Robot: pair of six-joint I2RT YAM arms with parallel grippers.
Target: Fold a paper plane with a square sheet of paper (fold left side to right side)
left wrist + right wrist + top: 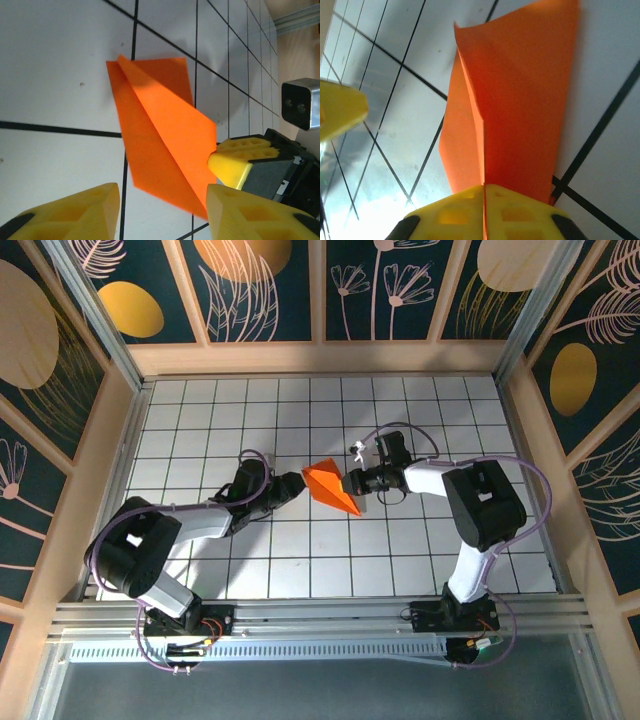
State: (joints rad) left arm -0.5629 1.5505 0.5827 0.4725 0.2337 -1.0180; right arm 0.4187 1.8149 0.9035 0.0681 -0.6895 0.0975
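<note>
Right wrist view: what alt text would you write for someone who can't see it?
Folded orange paper, creased down its middle, is pinched at its near end by the two shut yellow fingers of the right gripper at the bottom. Behind lies a white table with black grid lines; another yellow fingertip pokes in from the left.

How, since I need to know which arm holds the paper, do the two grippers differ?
The left gripper has its fingers apart and grips nothing, while the right gripper is shut, pinching the paper plane. The left gripper sits at the plane's left side and the right gripper at its right side. Both have yellow fingers and point toward the plane.
</note>
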